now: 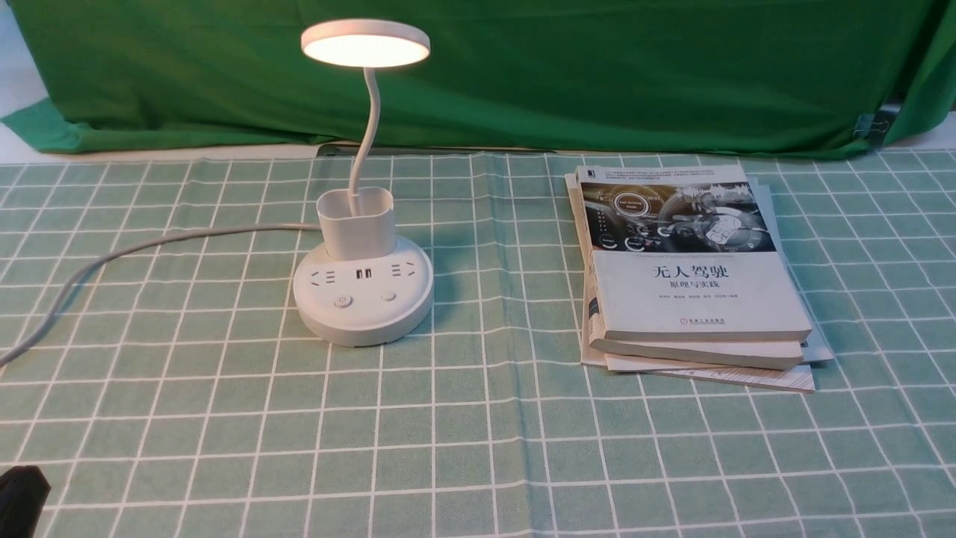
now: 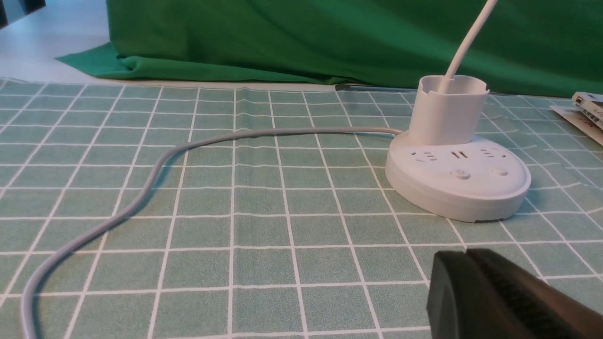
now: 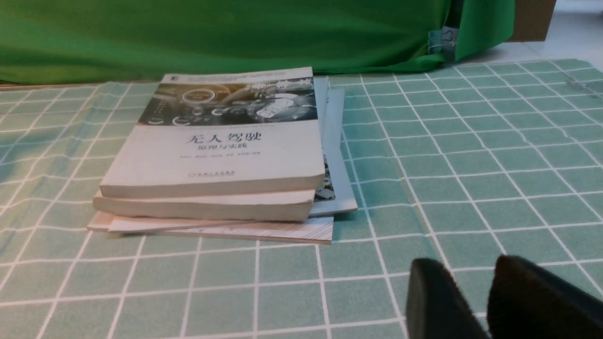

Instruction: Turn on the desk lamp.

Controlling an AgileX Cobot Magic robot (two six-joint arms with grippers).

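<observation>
The white desk lamp [image 1: 363,288] stands left of the table's middle. Its round disc head [image 1: 365,43] glows lit, on a thin curved neck above a pen-holder cup [image 1: 356,222]. Two buttons [image 1: 343,301] sit on the round base, which also shows in the left wrist view [image 2: 457,183]. A grey cord [image 1: 134,254] runs off to the left. My left gripper [image 2: 466,253] is shut and empty, low above the cloth, well short of the base; its tip shows at the front view's bottom left corner [image 1: 21,497]. My right gripper [image 3: 466,266] is open and empty, in front of the books.
A stack of books [image 1: 691,276] lies right of the lamp, also seen in the right wrist view [image 3: 221,155]. A green-and-white checked cloth [image 1: 478,448] covers the table. A green backdrop [image 1: 597,67] hangs behind.
</observation>
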